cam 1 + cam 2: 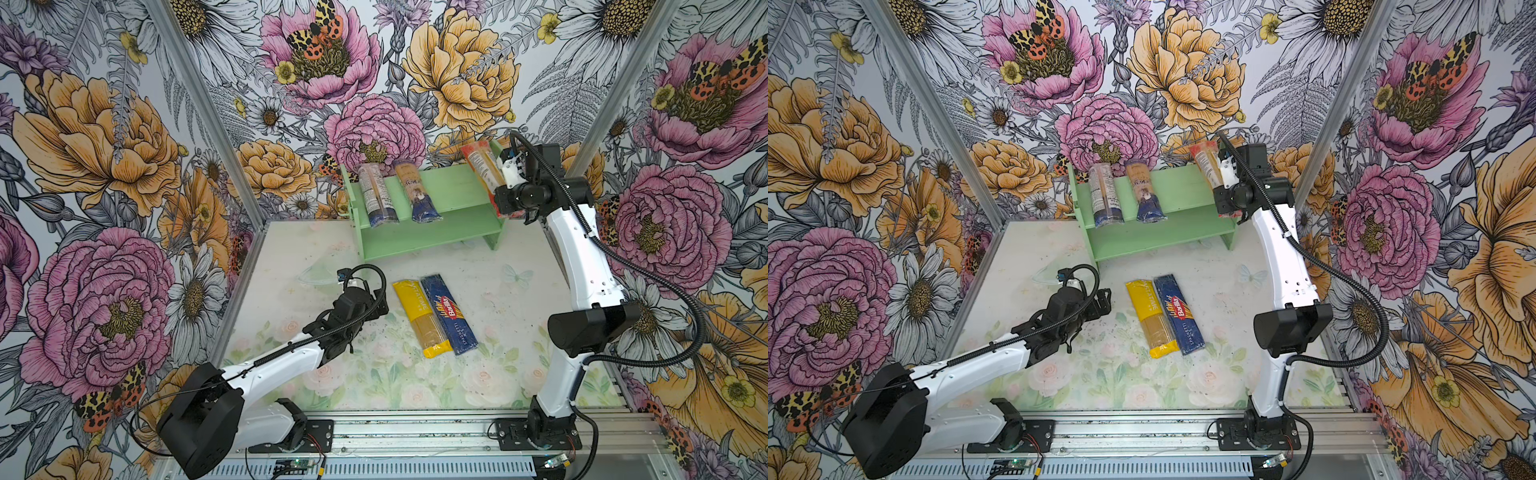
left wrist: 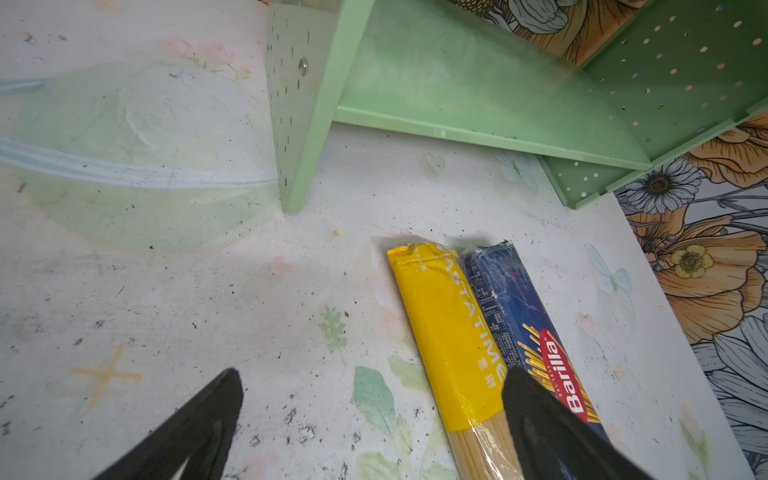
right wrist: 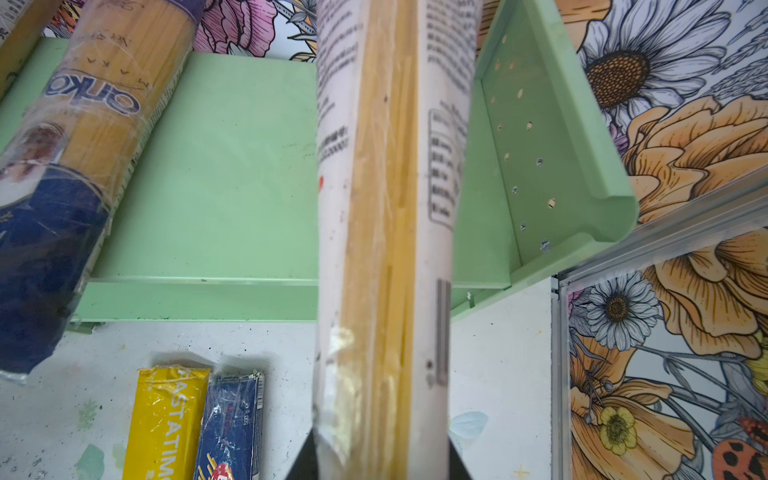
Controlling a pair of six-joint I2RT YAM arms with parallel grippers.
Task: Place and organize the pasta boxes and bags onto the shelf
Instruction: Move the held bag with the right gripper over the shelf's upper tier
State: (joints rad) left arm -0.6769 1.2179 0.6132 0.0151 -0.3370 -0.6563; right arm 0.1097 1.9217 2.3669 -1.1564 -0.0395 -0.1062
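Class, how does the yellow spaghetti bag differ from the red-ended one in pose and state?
The yellow plastic spaghetti bag lies flat on the table; the red-ended clear spaghetti bag tilts over the mint-green metal shelf. The yellow bag is ungripped; the right gripper holds the red-ended one. Both are long and narrow.

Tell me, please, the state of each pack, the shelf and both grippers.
Shelf: upright.
Left clear bag: on top tier, overhanging front.
Right clear bag: likewise.
Red-ended bag: gripped over shelf's right end.
Yellow bag: flat on table.
Barilla box: flat beside it.
Left gripper: open.
Right gripper: shut on red-ended bag.
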